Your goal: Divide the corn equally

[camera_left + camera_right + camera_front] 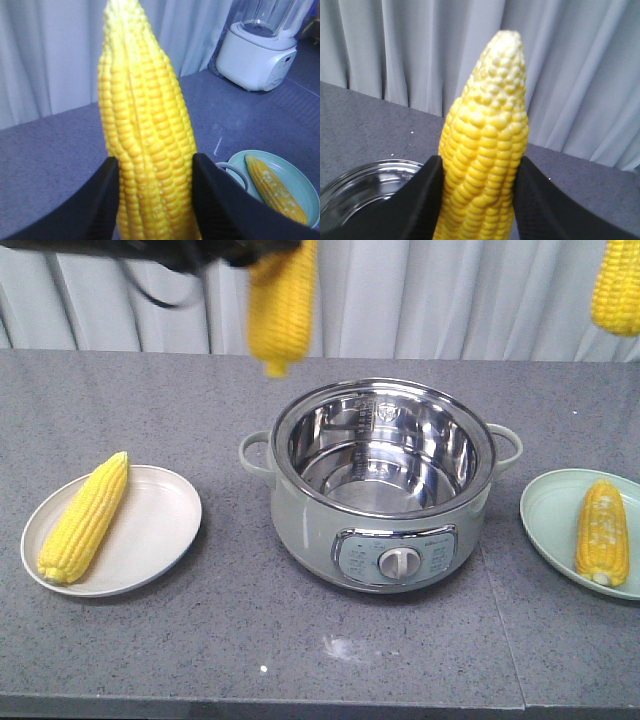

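The grey counter (100, 640) lay beneath the left claw (155, 159) and right claw (479, 160), with the steel pot (380, 490) below and between them. Down-left of the left claw, a white plate (160, 530) bore one cob (85, 520). Under the right claw, seemingly, a green plate (545, 510) bore another cob (603, 532). The left claw clamped a third cob (145, 115), the right claw a fourth cob (487, 135).
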Action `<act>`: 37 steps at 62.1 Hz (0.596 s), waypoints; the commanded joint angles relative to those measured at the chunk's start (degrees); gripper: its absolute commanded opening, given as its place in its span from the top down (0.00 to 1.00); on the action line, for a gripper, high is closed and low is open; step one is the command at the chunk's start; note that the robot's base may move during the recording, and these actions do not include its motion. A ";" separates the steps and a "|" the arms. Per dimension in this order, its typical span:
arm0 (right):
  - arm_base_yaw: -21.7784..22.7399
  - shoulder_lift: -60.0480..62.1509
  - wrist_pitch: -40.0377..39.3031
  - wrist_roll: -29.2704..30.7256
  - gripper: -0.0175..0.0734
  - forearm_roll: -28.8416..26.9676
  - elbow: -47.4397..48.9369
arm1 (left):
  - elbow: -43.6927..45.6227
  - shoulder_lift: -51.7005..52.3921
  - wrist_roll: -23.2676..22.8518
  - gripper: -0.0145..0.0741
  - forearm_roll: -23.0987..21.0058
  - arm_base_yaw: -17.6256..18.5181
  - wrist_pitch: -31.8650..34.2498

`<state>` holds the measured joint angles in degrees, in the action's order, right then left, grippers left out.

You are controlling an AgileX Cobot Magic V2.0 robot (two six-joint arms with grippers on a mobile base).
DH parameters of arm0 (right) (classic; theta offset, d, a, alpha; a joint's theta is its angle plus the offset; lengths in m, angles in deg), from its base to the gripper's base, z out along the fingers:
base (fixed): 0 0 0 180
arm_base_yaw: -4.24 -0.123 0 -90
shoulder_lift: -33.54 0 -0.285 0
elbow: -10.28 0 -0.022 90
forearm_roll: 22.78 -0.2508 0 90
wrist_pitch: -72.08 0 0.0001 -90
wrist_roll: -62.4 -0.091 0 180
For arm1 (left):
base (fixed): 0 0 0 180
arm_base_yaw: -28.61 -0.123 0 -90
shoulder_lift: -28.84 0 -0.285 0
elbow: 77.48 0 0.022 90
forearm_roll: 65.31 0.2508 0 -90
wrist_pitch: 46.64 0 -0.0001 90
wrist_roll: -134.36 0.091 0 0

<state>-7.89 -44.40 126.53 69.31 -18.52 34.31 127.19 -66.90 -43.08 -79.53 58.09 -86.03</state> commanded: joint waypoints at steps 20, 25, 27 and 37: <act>0.18 0.96 -1.37 3.07 0.81 -7.70 1.58 | 1.86 13.49 -1.07 0.85 3.94 -0.72 -4.93; 0.18 0.96 -1.43 3.07 0.81 -7.57 1.58 | 1.86 13.43 -1.07 0.85 3.94 -0.72 -6.46; 0.18 0.96 -1.37 3.07 0.81 -7.57 1.58 | 1.86 13.43 -1.07 0.84 3.94 -0.72 -7.09; 0.18 0.96 -0.95 3.07 0.81 -7.20 1.58 | 1.86 13.43 -1.07 0.84 3.94 -0.72 -8.49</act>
<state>-7.89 -44.40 129.48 71.76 -25.93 34.31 127.43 -54.84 -43.70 -75.05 57.32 -98.07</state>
